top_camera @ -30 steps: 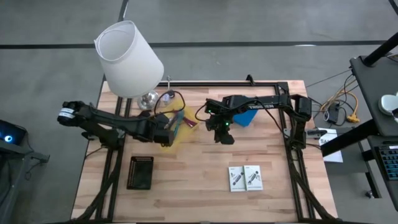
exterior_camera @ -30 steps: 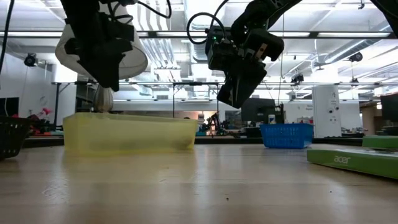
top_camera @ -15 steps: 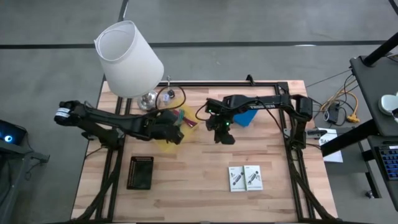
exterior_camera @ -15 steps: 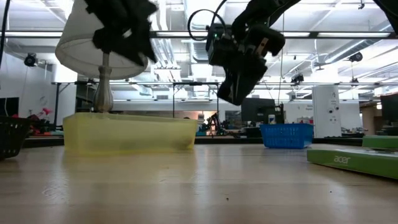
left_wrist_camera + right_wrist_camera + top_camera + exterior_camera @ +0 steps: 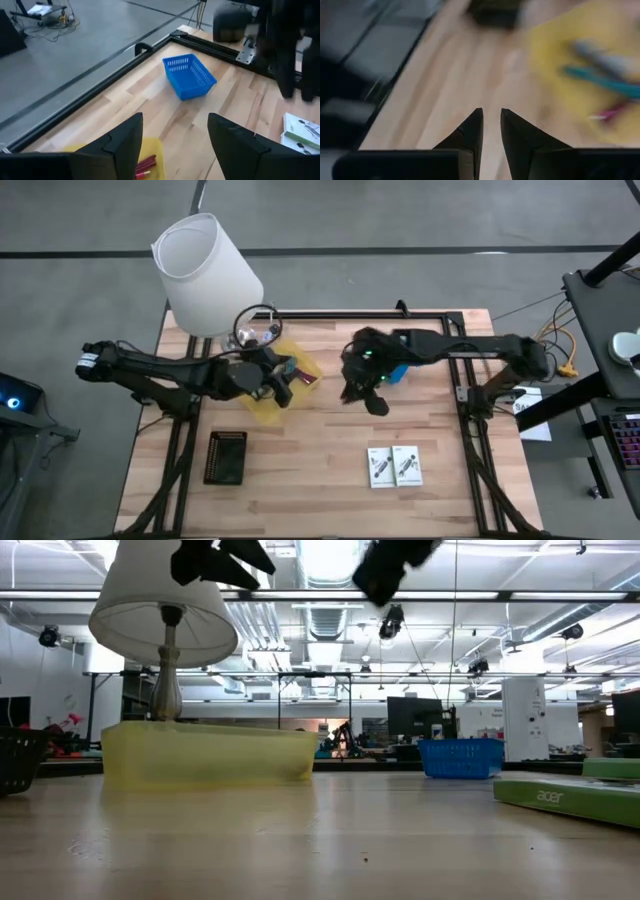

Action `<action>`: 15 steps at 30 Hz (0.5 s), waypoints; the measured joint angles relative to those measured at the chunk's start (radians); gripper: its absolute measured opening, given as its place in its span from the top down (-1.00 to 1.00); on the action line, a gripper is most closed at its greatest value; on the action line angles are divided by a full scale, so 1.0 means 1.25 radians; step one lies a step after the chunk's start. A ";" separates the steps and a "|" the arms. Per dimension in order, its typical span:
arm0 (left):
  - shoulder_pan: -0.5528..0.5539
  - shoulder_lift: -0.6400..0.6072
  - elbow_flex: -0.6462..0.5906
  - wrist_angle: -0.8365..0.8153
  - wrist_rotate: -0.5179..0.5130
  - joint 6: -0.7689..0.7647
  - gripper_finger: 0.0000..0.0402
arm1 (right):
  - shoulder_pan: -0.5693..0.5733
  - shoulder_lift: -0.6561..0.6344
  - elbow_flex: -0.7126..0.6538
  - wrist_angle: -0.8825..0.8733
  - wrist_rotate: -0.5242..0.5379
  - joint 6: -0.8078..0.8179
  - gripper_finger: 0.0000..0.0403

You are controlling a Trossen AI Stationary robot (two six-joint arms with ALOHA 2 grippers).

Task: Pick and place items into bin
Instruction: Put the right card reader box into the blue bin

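The yellow bin (image 5: 305,370) (image 5: 210,752) sits on the table left of centre. A teal pen (image 5: 600,82), a pink-purple stick (image 5: 612,112) and reddish pieces (image 5: 145,165) lie in it. Two white packets (image 5: 394,466) lie flat near the table's front edge. My left gripper (image 5: 283,390) (image 5: 175,145) hangs high over the bin, open, with nothing between its fingers. My right gripper (image 5: 365,395) (image 5: 491,125) hangs high to the right of the bin, its fingers a narrow gap apart and empty.
A white lamp (image 5: 207,275) stands at the far left, its base and cord (image 5: 255,330) just behind the bin. A blue basket (image 5: 189,75) sits under my right arm. A black basket (image 5: 226,457) stands near the front left.
Both grippers have gone up, well clear of the bin and table. My left gripper has tipped from pointing down to a strong slant above the bin. My right gripper has risen to the top edge of the low view and tipped a little more level.
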 joint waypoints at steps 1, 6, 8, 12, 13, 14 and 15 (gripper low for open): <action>0.000 -0.008 -0.002 0.000 0.000 0.005 -0.03 | 0.008 -0.021 0.000 0.020 0.069 0.074 0.72; 0.000 -0.056 -0.022 0.000 0.000 0.019 -0.03 | 0.024 -0.092 -0.001 0.018 0.373 0.467 0.72; 0.000 -0.075 -0.032 -0.017 0.002 0.017 -0.03 | 0.024 -0.110 -0.001 -0.006 0.422 0.604 0.72; 0.000 -0.098 -0.033 -0.073 0.001 0.016 -0.03 | 0.026 -0.122 -0.002 -0.133 0.466 0.782 0.71; 0.000 -0.100 -0.033 -0.080 0.001 0.024 -0.03 | 0.029 -0.122 -0.002 -0.176 0.466 0.816 0.70; 0.000 -0.104 -0.033 -0.084 0.001 0.035 -0.03 | 0.034 -0.120 -0.003 -0.226 0.466 0.851 0.67; 0.000 -0.107 -0.033 -0.091 0.002 0.047 -0.03 | 0.044 -0.116 -0.003 -0.278 0.467 0.885 0.64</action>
